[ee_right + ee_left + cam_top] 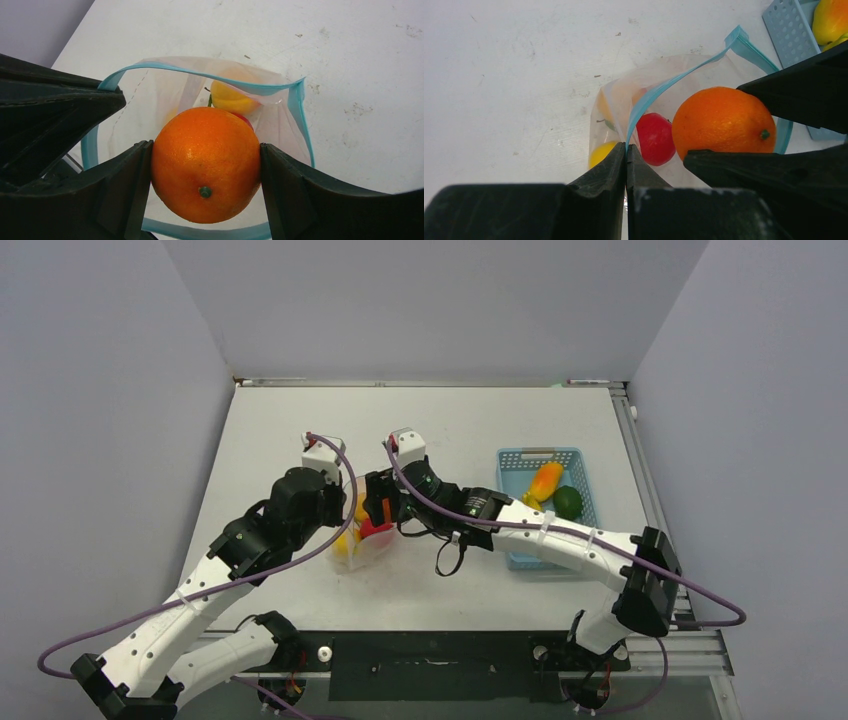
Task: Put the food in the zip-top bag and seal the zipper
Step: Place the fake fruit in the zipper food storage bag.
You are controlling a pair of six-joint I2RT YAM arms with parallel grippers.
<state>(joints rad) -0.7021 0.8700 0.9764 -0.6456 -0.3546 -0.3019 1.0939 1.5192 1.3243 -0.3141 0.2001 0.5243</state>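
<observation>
Over the open mouth of the zip-top bag (282, 127), an orange round (205, 162) is clamped between the right jaws, which press on both its flanks. Whether it has passed the rim cannot be told. The light blue zipper (200, 72) loops wide around it in the right wrist view. Inside the bag, a yellow fruit (232, 97) lies at 12 o'clock from the orange; in the left wrist view, a red fruit (655, 137) sits at its 9 o'clock. The left jaws are closed, pinching the zipper strip and holding that side of the mouth up. The bag rests on the white tabletop (450, 430), left of centre. At its 3 o'clock, well apart, stands a light blue basket (540, 453) holding an orange-yellow fruit (546, 480) and a green one (568, 502).
</observation>
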